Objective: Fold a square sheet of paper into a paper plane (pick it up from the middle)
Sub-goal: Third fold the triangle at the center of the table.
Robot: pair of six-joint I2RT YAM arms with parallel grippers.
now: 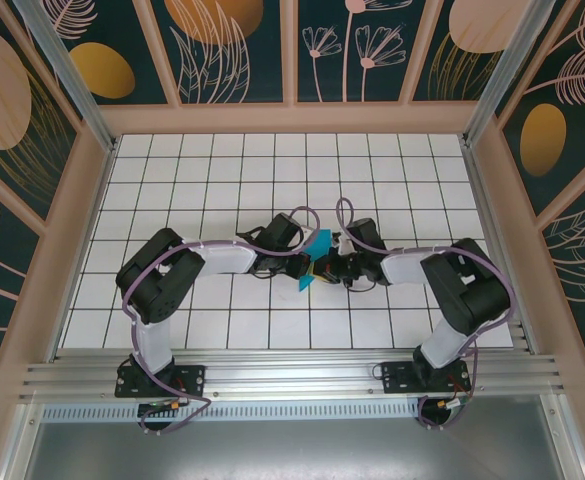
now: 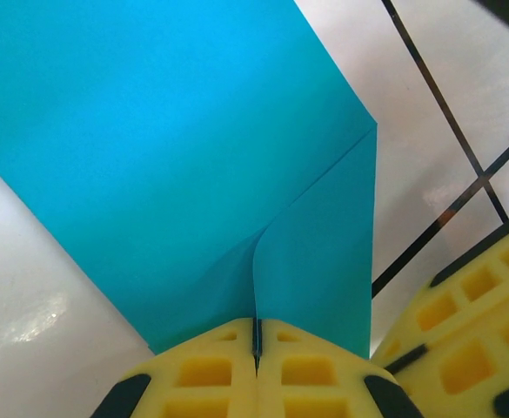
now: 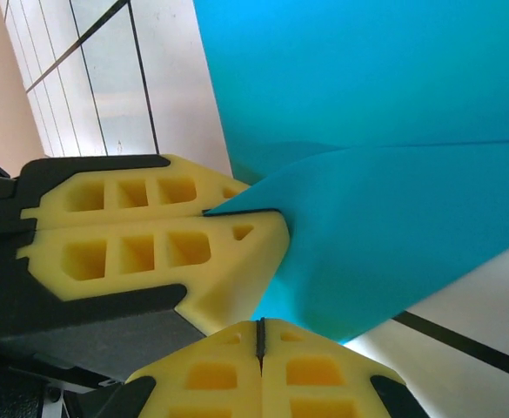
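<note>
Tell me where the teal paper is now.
In the top view, the teal paper is at the middle of the table, pinched between the left gripper and the right gripper.

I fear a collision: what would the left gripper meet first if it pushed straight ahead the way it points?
Its load: the teal-blue sheet of paper pinched in the shut left gripper lies ahead. The right gripper sits off to one side, probably out of line, though depth is unclear.
</note>
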